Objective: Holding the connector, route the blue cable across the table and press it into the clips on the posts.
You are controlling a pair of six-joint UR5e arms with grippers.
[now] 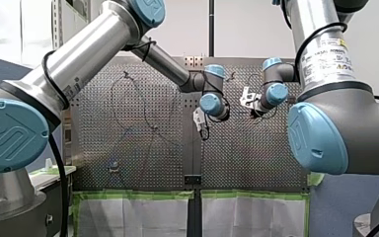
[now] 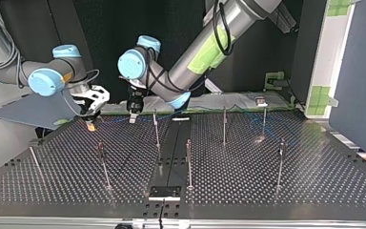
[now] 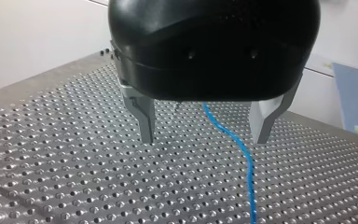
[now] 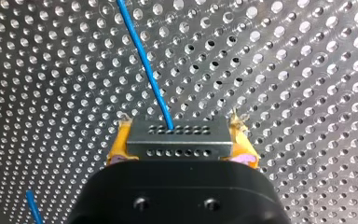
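My right gripper (image 4: 179, 142) has its yellow pads (image 4: 117, 144) shut on the small grey connector (image 4: 177, 133). The blue cable (image 4: 144, 60) leaves the connector's face and runs off over the perforated table. At the top view's left this gripper (image 2: 91, 121) hangs low over the far part of the table. My left gripper (image 3: 205, 135) hovers just above the plate, its metal fingers (image 3: 144, 119) wide open. The blue cable (image 3: 242, 158) lies on the plate between them, untouched. In the front view my left gripper (image 1: 201, 121) is near the table's middle and my right gripper (image 1: 250, 104) beside it.
Several thin posts with clips stand on the table (image 2: 248, 186), among them one post (image 2: 156, 129) near my left gripper, another post (image 2: 188, 162) at the middle and a third post (image 2: 104, 164) nearer the top view's left. A dark seam (image 2: 171, 152) splits the two plates.
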